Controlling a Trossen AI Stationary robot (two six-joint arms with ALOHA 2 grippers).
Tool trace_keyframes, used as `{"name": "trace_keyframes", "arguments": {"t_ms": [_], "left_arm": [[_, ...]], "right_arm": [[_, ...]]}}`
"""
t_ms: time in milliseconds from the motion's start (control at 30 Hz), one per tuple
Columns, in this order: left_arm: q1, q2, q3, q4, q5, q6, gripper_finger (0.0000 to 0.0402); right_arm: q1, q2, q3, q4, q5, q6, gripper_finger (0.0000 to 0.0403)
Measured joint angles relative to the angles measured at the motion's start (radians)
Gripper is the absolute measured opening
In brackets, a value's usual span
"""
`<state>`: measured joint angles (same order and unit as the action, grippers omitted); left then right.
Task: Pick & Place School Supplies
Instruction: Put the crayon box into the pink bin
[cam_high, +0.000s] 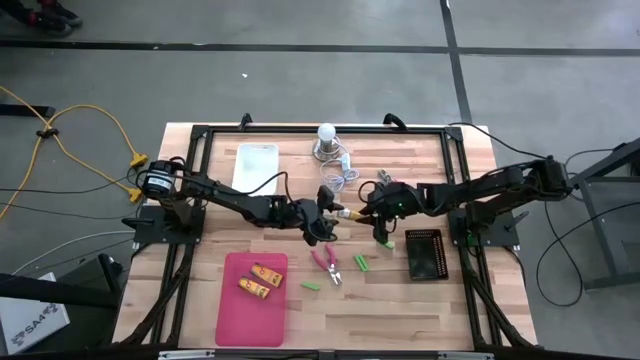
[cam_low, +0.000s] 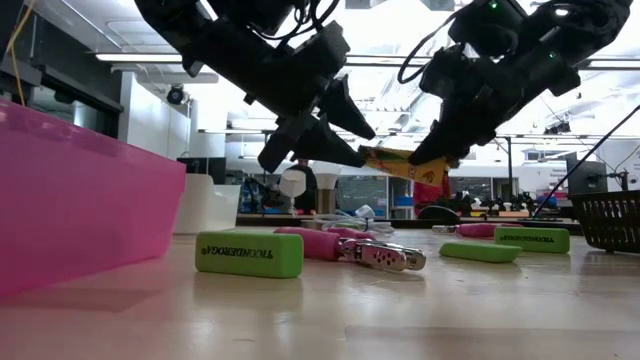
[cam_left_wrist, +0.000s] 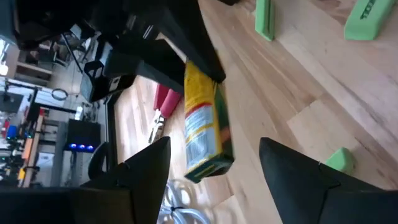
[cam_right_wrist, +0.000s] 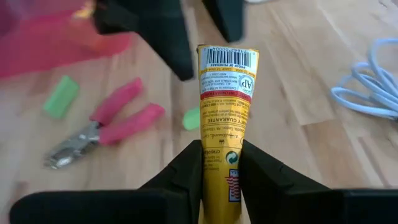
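An orange-yellow oblong box (cam_right_wrist: 225, 93) hangs in the air over the table's middle, between my two grippers (cam_high: 350, 213). My right gripper (cam_right_wrist: 221, 149) is shut on one end of it. My left gripper (cam_left_wrist: 214, 142) is open, one finger on each side of the box's free end (cam_left_wrist: 208, 158); I cannot tell whether it touches. Two more orange-yellow boxes (cam_high: 260, 280) lie in the pink tray (cam_high: 240, 320). Pink-handled pliers (cam_high: 325, 262) and green sticks (cam_high: 360, 264) lie on the wood. My right gripper pinches the box between its two fingers at the end nearest its wrist (cam_right_wrist: 219, 163). It comes from the table's right side, with the fingers lying along the box. The box is lifted clear of the table and slants upward away from the fingers (cam_low: 400, 163).
A black mesh basket (cam_high: 425, 252) sits right of the green sticks. A white tray (cam_high: 255, 165) and a white bulb with a coiled cord (cam_high: 330, 145) stand near the far edge. A second pair of pink pliers (cam_low: 478, 230) lies farther back. A green stick (cam_low: 250, 254) lies close to the low camera.
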<state>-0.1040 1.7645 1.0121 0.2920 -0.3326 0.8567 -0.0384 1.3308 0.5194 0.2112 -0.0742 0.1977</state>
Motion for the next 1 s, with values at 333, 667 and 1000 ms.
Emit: {"name": "trace_keyframes", "arguments": {"t_ms": [333, 667, 1000], "left_arm": [[-0.012, 0.0, -0.001, 0.008, 0.023, 0.081, 0.023], [-0.016, 0.0, -0.001, 0.016, 0.023, 0.096, 0.0137], [-0.016, 0.0, -0.001, 0.017, 0.018, 0.096, 0.008]], "right_arm": [[0.0, 0.0, 0.001, 0.049, -0.044, 0.016, 0.0083], [0.0, 0.0, 0.0, 0.058, -0.068, 0.017, 0.0083], [0.0, 0.0, 0.0, 0.061, -0.085, 0.017, 0.0083]]}}
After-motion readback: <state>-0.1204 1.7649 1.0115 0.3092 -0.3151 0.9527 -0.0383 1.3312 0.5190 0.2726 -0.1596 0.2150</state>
